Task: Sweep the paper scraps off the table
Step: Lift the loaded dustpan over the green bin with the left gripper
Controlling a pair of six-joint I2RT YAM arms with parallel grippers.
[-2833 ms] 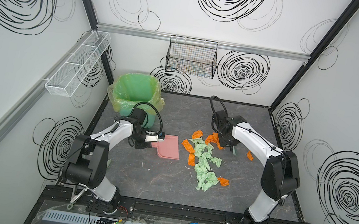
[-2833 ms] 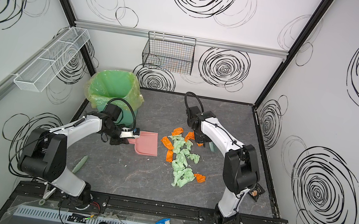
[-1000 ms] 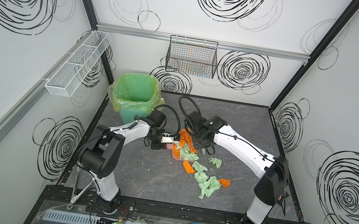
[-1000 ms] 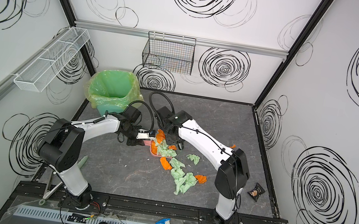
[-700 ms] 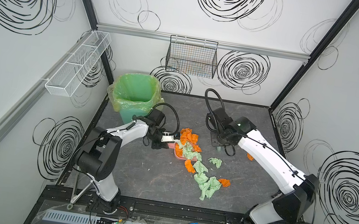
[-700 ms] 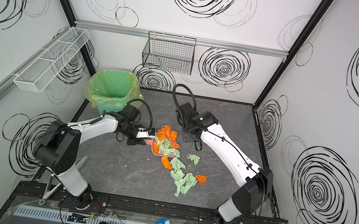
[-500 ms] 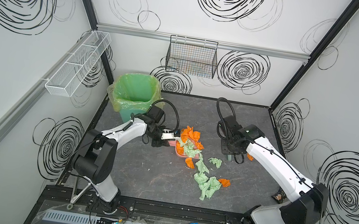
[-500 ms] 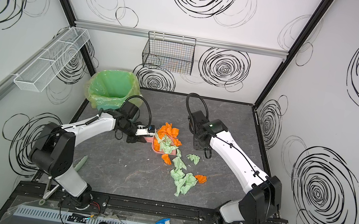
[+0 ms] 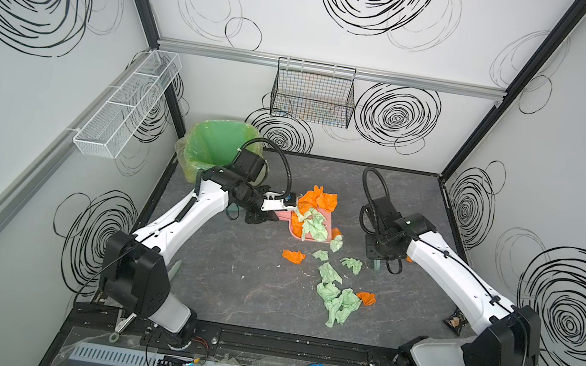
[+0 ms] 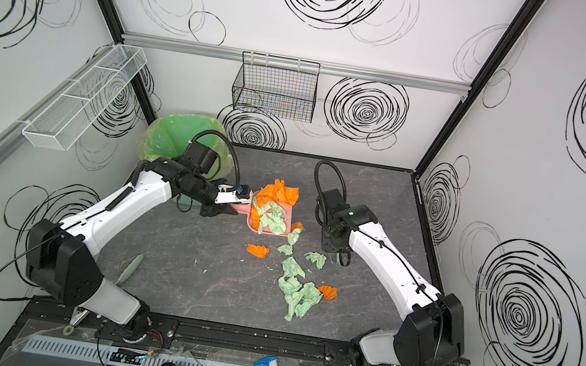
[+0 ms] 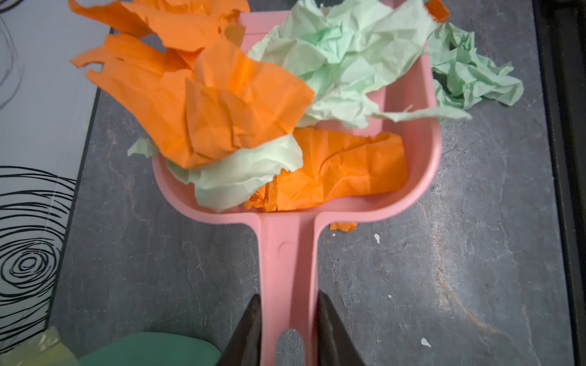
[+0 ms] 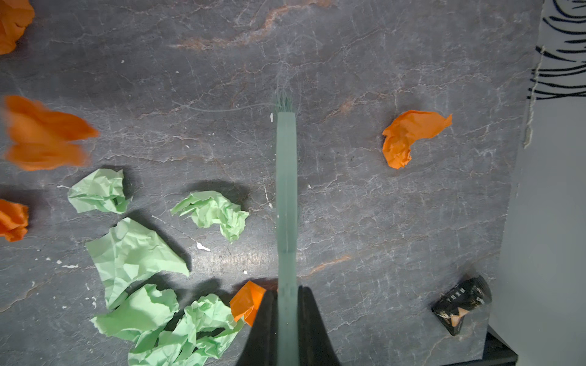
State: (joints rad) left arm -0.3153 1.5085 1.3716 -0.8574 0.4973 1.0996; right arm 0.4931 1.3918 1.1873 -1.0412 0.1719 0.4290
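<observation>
The table (image 9: pixel 228 281) is the biggest thing I have in view, dark grey with pale veins, and both arms reach out over it. Behind the left tool (image 9: pixel 277 205), at the table's far corner, stands a bin (image 9: pixel 215 146) lined with a green bag.

My left tool is pinching the handle of a pink dustpan (image 11: pixel 287 253). In the left wrist view, one finger presses on each side of that handle. The pan stretches straight out ahead of this tool, between it and the right tool (image 9: pixel 378 251). I cannot tell whether the pan's lip touches the table.

The paper scraps (image 9: pixel 338 302) are split between two places. A heap (image 11: pixel 228 104) of orange and mint pieces fills the pan just ahead of the left tool and hangs over its rim. The rest lie loose on the table in a trail that runs from the pan's open end toward the near edge, between the two tools and closer to the right one.

My right tool is pressed together on the handle of a pale teal brush (image 12: pixel 286 190), which points straight out ahead of it with the bristles at the far end. Green wads lie close on one side of the brush. A lone orange wad (image 12: pixel 409 136) sits on the other side, apart from it. A small black packet (image 12: pixel 461 305) lies beside the right tool, near the wall.
</observation>
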